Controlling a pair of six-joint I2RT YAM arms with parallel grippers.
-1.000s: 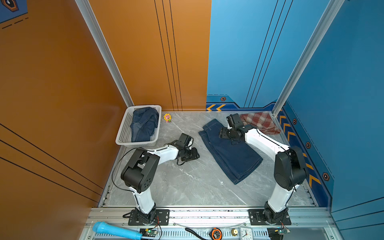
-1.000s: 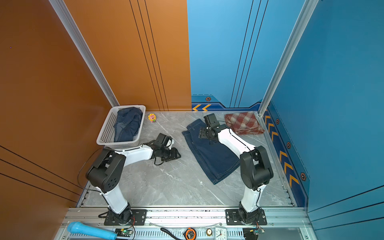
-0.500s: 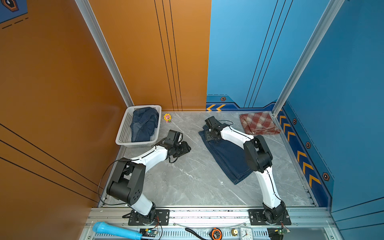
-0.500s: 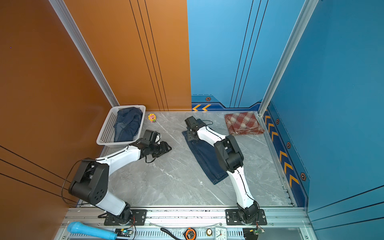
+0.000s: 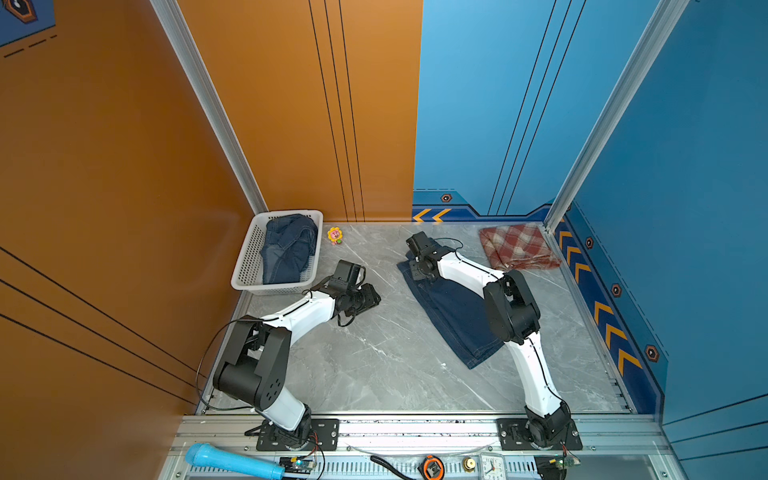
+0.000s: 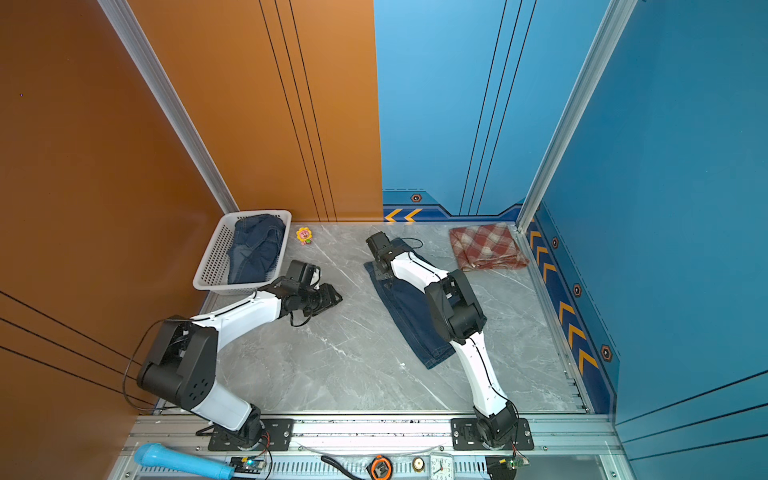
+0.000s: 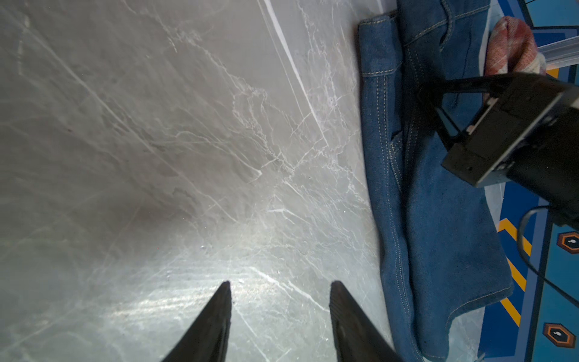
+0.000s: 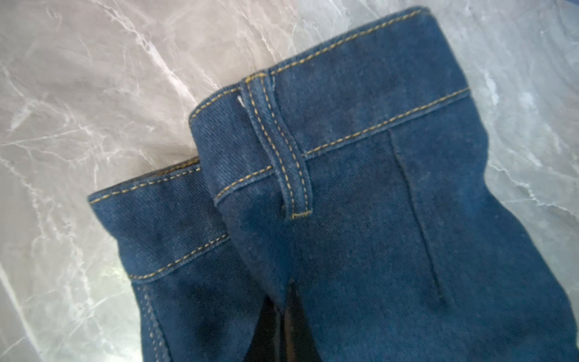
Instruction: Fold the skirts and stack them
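Moved: right gripper (image 5: 420,269), across from the right part of the waist to its far left corner; jaws from wide to shut; denim skirt (image 5: 453,320) about as wide as a second ago. Left gripper (image 5: 371,297) a little up and to the left, away from the denim skirt.
Right jaws: closed together on a pinch of the top layer just below the waistband (image 8: 360,103), beside the belt loop (image 8: 282,150); cloth puckered up toward the tips.
Left jaws: half apart, empty, low over bare table (image 7: 156,141), near the denim skirt's long edge, not touching it.
Skirt positions: denim skirt flat on the table, centre-right, waist toward the back wall, hem toward the arm bases; plaid skirt (image 5: 517,246) folded in the far right corner, well apart; basket skirt (image 5: 286,249) crumpled in the basket (image 5: 248,257), far left.
Handling (judged): denim thick, fairly heavy, limp yet holding a crease; not slippery, not fragile; likely to drag on the stone and to shear its layers apart if lifted by one layer only.
Hold points (judged): stitched waistband and hem corners, through both layers; belt loop too small to trust.
Hidden: right fingertips mostly buried in cloth in the right wrist view, so number of layers in the pinch unclear; waist end covered by the arm in both top views; no buttons or pockets visible on either denim piece; lower part of basket skirt behind the basket wall; plaid skirt's fold count not discernible.
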